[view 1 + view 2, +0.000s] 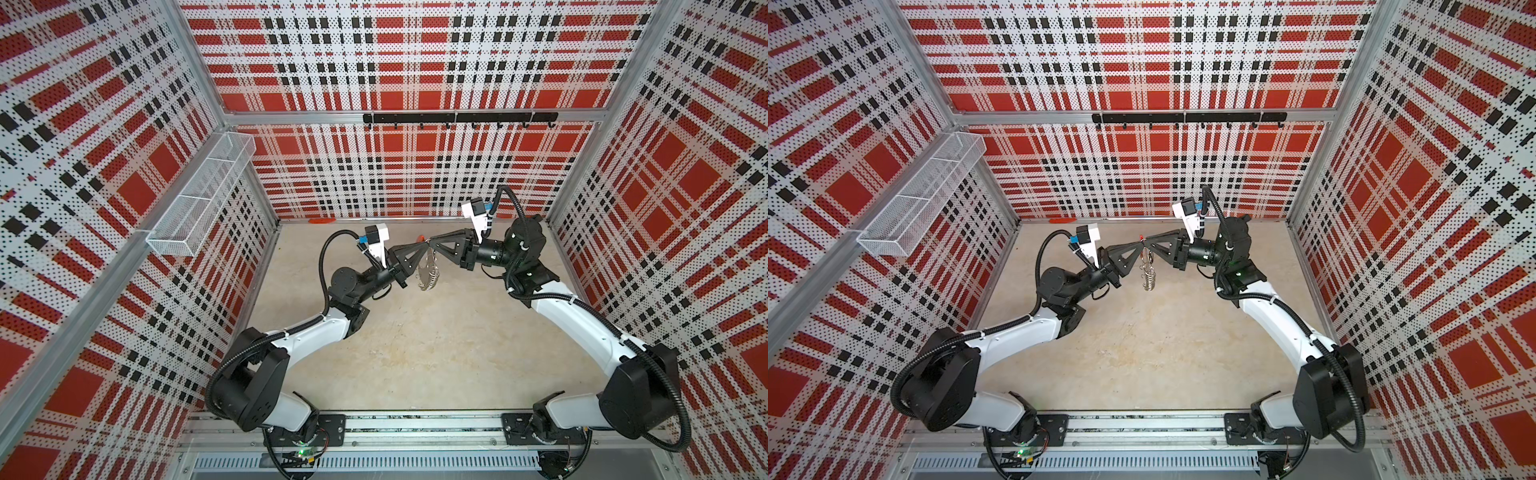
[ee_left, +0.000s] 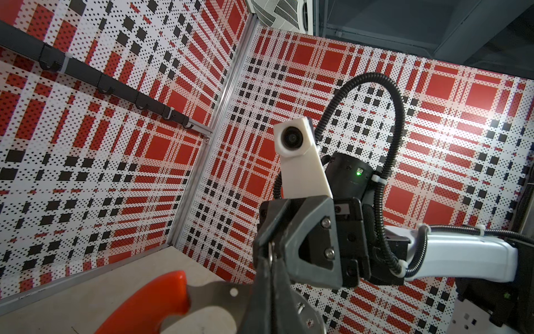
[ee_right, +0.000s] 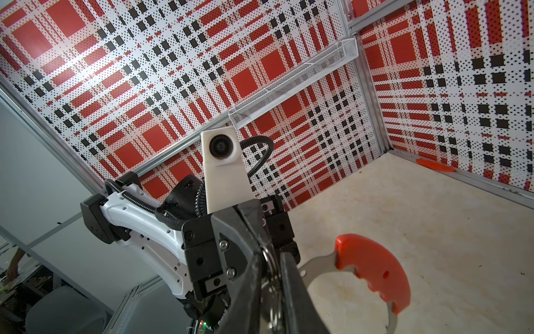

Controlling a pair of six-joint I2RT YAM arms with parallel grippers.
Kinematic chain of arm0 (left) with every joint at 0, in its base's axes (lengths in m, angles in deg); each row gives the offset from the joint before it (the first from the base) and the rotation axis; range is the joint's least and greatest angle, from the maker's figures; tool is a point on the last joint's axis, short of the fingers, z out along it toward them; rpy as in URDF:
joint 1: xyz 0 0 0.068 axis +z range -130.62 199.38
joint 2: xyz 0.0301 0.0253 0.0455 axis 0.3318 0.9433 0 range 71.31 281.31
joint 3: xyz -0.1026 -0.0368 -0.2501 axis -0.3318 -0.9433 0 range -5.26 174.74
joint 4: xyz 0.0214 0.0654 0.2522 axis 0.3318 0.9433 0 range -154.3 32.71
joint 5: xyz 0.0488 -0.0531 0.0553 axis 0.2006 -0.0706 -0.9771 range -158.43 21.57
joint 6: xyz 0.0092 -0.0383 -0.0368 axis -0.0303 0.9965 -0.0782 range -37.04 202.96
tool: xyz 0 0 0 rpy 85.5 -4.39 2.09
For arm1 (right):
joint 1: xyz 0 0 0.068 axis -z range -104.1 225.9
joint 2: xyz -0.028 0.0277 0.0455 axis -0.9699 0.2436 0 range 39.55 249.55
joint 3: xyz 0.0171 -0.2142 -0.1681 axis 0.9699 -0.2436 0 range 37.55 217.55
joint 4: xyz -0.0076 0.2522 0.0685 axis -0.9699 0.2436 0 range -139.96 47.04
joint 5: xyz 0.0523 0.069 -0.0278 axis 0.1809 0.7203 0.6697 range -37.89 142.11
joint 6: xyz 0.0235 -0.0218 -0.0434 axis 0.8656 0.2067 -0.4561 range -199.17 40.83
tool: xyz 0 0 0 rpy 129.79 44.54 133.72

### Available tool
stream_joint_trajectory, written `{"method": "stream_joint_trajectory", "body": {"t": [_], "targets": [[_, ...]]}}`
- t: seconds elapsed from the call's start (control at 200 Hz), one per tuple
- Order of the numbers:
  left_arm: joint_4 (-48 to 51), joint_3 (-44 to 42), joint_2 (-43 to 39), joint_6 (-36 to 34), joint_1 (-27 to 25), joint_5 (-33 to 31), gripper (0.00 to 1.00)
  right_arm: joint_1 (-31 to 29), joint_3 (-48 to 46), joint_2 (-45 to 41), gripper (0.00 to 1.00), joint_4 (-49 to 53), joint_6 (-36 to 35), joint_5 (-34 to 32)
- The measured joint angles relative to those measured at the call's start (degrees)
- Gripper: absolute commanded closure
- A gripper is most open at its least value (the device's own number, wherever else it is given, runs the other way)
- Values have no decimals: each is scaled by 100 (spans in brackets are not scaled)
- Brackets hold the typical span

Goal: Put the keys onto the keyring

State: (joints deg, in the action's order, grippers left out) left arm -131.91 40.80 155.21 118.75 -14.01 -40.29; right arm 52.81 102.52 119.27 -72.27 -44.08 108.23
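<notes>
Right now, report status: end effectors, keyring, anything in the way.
Left end effector shut on keyring, hanging above table. Right end effector at a split ring, grip unclear. No key in sight. Nothing blocking.

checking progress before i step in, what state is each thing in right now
keyring: off the table, hanging between both claws
left claw: shut on the keyring
right claw: nearly shut at a small ring, grip unclear
wire basket: nothing visible inside
hook rail: nothing hanging on it
</notes>
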Motion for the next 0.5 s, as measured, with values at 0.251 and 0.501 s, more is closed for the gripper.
{"method": "stream_joint_trajectory", "body": {"t": [0.251, 0.501], "targets": [[4, 35, 0, 0, 0, 0, 100, 0, -42, 0, 85, -105, 33, 9], [-7, 39, 0, 20, -2, 15, 100, 7, -79, 0, 98, -186, 76, 7]]}}
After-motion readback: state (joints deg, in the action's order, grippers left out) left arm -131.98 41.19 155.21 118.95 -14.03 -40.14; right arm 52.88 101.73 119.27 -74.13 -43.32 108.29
